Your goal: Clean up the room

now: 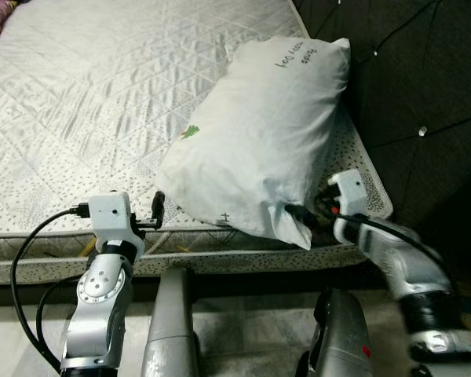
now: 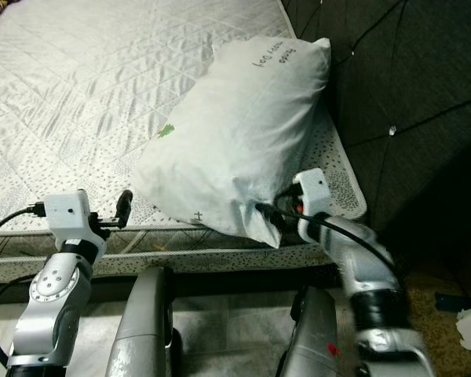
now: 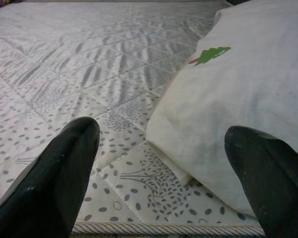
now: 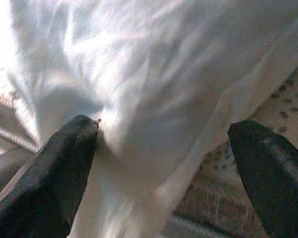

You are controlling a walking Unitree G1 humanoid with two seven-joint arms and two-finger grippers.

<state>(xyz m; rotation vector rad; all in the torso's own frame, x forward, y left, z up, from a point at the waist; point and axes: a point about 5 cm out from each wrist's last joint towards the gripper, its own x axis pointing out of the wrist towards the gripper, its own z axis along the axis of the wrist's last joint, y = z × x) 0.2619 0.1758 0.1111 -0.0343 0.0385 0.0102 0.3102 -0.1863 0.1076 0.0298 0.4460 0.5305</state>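
Pillow (image 1: 259,133), white, lying at bed (image 1: 78,102) corner beside dark headboard (image 1: 424,86); right gripper (image 4: 159,163) fingers wide around its lower corner, left gripper (image 3: 164,178) fingers wide, empty, alongside; risk: thin fabric pinch slipping free

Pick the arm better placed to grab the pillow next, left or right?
Right. The right gripper is open with the pillow corner already between its fingers. The left gripper, also open, sits at the bed edge with the pillow just ahead, not yet between its fingers.
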